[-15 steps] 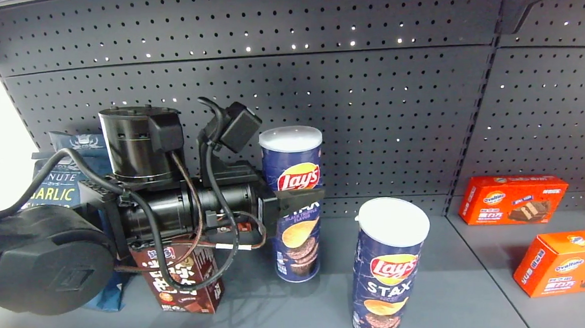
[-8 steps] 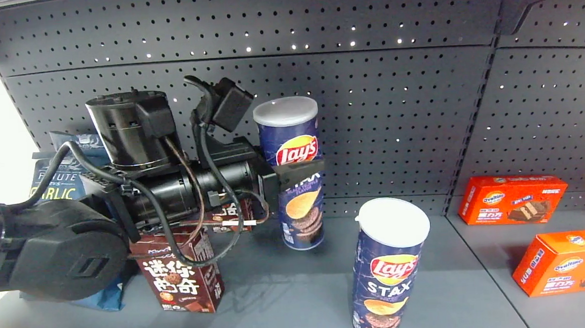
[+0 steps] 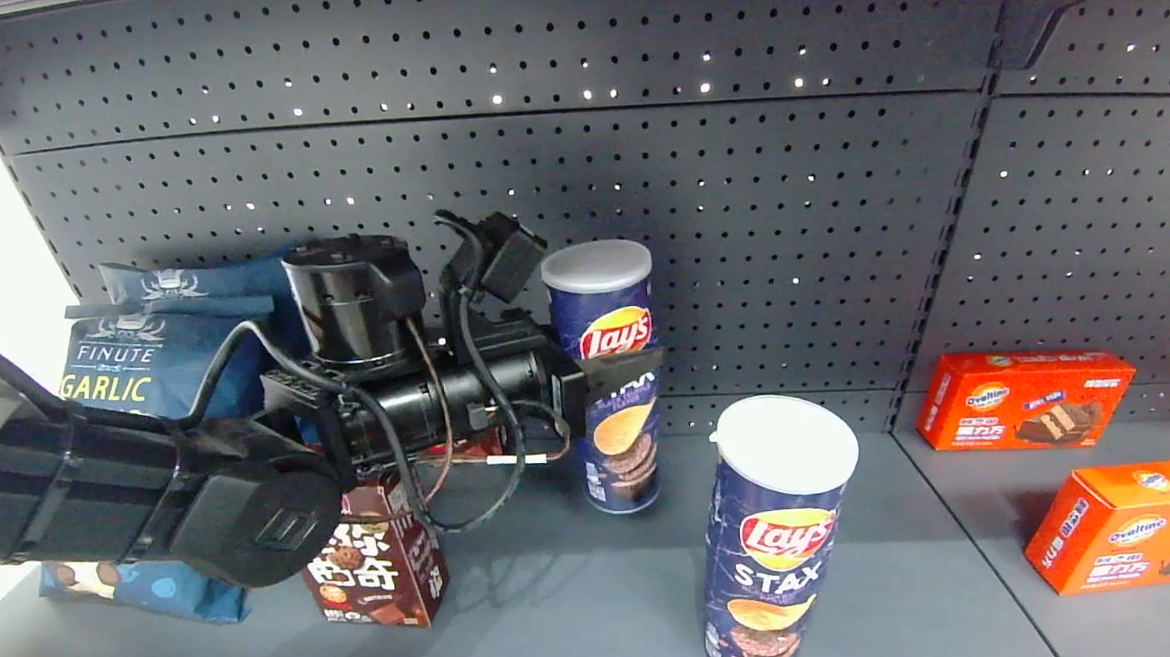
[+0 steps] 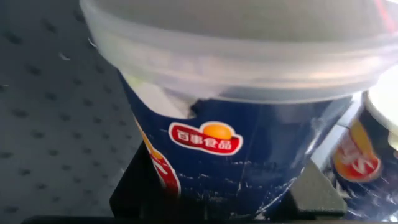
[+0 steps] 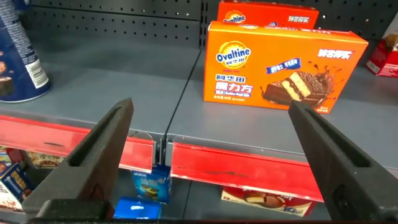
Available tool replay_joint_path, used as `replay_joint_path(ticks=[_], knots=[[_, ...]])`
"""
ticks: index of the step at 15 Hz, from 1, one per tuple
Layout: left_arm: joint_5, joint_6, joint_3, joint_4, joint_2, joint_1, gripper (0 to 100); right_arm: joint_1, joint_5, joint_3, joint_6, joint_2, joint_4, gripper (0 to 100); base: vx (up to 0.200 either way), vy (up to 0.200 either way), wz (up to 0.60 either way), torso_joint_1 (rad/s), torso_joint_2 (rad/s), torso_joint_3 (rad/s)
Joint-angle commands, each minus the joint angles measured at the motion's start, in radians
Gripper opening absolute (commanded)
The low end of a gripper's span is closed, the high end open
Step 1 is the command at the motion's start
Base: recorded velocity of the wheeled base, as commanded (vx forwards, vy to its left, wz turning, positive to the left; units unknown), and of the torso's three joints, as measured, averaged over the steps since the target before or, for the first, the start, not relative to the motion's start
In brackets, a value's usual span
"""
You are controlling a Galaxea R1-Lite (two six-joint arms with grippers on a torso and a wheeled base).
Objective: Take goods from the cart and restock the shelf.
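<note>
Head view: L gripper (image 3: 619,367) horiz. round can (image 3: 619,439)

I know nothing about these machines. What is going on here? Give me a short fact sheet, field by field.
Place: a store shelf
Left claw: shut on a blue chip can, upright, near the back
Right claw: open, holding nothing, in front of the shelf's edge
Second chip can: standing nearer the front, apart from the held one
Other goods: brown cookie box, blue snack bags, orange boxes
</note>
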Motion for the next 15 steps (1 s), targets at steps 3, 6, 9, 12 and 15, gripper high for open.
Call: replay_joint_path(ticks=[3,6,9,12,15], knots=[[-0.013,-0.004,-0.125,0.171,0.025,0.000,0,0.001,0.000,0.000,-0.001,0.001,0.000,100,0.000,0.000,0.00,0.000,0.00,0.000],[-0.034,-0.004,-0.231,0.216,0.078,-0.003,0,0.001,0.000,-0.002,-0.010,0.001,0.000,100,0.000,0.000,0.00,0.000,0.00,0.000],[-0.037,-0.001,-0.281,0.302,0.103,-0.023,0,0.001,0.038,0.000,-0.011,0.001,0.000,100,0.000,0.000,0.00,0.000,0.00,0.000],[-0.096,0.002,-0.335,0.300,0.152,-0.023,0,0.001,0.110,0.000,-0.011,0.001,-0.002,100,0.000,0.000,0.00,0.000,0.00,0.000],[-0.151,0.002,-0.386,0.294,0.195,-0.018,0,0.001,0.103,0.000,-0.010,0.001,-0.002,100,0.000,0.000,0.00,0.000,0.00,0.000]])
